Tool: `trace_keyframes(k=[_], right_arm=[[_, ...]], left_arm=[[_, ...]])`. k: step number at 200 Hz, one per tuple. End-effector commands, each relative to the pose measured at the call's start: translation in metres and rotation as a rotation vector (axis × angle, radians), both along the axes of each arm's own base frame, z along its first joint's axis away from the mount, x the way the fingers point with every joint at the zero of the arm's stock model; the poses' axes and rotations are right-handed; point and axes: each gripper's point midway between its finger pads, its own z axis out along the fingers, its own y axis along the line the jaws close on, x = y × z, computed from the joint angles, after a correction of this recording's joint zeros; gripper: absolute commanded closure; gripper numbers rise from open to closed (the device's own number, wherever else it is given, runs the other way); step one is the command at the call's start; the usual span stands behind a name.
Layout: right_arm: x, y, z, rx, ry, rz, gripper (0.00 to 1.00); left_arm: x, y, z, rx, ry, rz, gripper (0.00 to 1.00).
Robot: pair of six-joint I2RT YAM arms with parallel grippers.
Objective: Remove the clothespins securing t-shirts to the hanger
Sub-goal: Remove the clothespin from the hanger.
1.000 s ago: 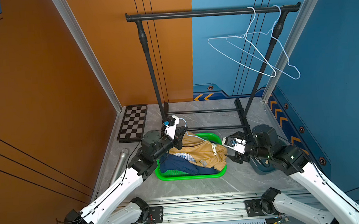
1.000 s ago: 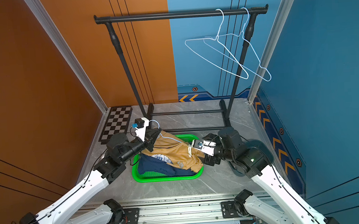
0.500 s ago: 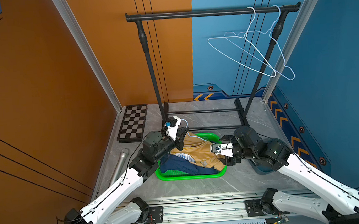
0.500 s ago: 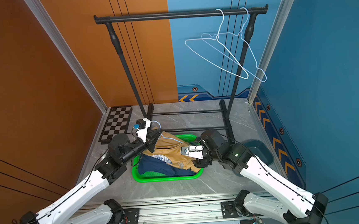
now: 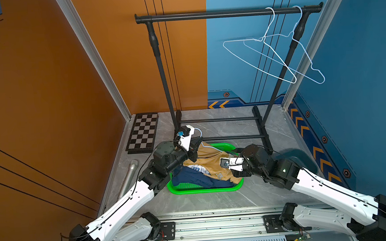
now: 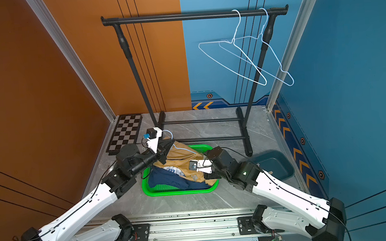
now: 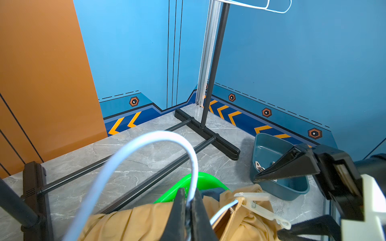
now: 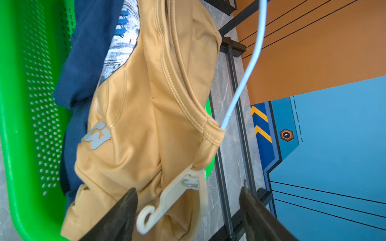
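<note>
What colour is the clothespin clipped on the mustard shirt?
Cream, an off-white plastic; the right wrist view shows the clothespin best.

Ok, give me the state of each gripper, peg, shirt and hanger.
left gripper, shut on the wire hanger.
right gripper, open around the cream clothespin.
cream clothespin, clipped on the mustard t-shirt.
mustard t-shirt, on the wire hanger, trailing into the green basket.
navy t-shirt, crumpled in the green basket.

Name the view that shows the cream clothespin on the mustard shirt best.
Right wrist: the clothespin lies whole and close, clipped to the shirt. Left wrist shows it smaller; the top views hardly show it.
</note>
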Motion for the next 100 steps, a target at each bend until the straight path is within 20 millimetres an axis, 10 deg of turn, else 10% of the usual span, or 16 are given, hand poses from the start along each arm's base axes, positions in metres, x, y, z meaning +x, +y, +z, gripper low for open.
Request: trace_keyframes(k=[1,100], right_arm=[[0.009,0.002,0.001,0.008,-0.029,-0.04,0.3],[0.004,0.004,-0.012,0.005,0.023,-0.029,0.6]], left_arm=[[-0.002,0.001,0.009,-0.01,-0.028,0.007,1.0],[-0.003,0.003,0.011,-0.01,-0.035,0.012,1.0]])
